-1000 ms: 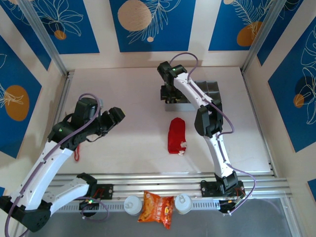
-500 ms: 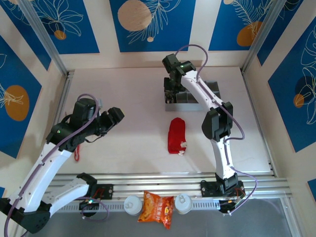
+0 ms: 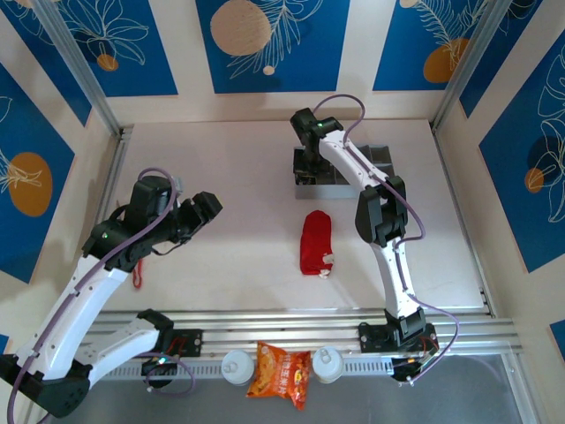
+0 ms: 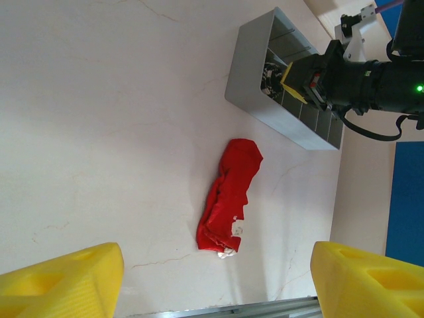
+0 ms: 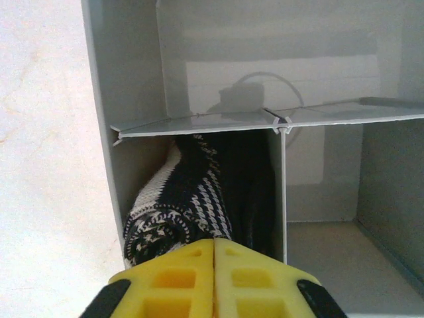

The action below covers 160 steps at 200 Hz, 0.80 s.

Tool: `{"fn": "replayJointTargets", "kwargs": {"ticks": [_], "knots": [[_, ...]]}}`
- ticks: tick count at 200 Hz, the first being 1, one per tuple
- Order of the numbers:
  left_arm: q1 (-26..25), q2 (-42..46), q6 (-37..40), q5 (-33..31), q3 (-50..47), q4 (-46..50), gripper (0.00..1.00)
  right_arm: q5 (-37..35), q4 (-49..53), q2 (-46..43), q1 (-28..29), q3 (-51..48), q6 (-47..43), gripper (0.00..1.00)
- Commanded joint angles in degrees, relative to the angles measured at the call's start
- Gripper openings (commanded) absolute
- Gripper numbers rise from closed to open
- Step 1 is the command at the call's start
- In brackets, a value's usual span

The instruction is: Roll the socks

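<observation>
Hovering with the right gripper (image 5: 213, 255) pressed closed and empty above the grey divided bin (image 5: 132, 79), its corner compartment containing the black-and-white striped sock (image 5: 192, 205), and spreading the left gripper (image 4: 215, 278) wide, gripping nothing, to the left of the red sock (image 4: 228, 195) lying on the table (image 4: 99, 132) apart from that bin.

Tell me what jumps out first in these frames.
The red sock lies crumpled in the middle of the table. At the far side, the right gripper is shut just above a striped sock tucked into one compartment of the grey box. The left gripper hangs open on the left side.
</observation>
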State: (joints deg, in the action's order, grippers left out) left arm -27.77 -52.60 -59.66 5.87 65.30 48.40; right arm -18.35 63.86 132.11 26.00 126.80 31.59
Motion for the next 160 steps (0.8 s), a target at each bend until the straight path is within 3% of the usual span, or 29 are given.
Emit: {"fn": "replayJointTargets", "kwargs": {"ticks": [1,19,38,65,96,119,160], "knots": [[0.0,0.0,-0.3,-0.3,0.2,-1.6,0.74,0.4,0.2,-4.8,0.1,-0.9,-0.1,0.15],[0.0,-0.4,-0.1,0.0,0.1,-2.1,0.74,-1.8,-1.7,-10.8,0.5,-3.9,-0.7,0.25],[0.0,-1.1,0.0,0.9,-0.3,-2.7,0.74,-2.7,-6.4,-20.6,0.6,-15.1,0.5,0.35],[0.0,-2.8,-0.6,5.1,-3.1,-5.2,0.73,2.8,-14.4,-35.1,0.9,-40.2,4.9,0.36],[-0.1,-2.9,-1.3,7.2,-7.5,-8.0,0.72,6.4,-19.6,-43.6,5.8,-61.3,12.0,0.37],[-0.1,-2.5,-1.3,7.8,-10.2,-8.9,0.72,10.3,-28.8,-45.2,10.1,-70.7,15.9,0.4],[-0.1,-0.4,-1.2,7.3,-14.5,-8.9,0.72,12.7,-36.3,-37.6,14.0,-74.7,18.4,0.41]]}}
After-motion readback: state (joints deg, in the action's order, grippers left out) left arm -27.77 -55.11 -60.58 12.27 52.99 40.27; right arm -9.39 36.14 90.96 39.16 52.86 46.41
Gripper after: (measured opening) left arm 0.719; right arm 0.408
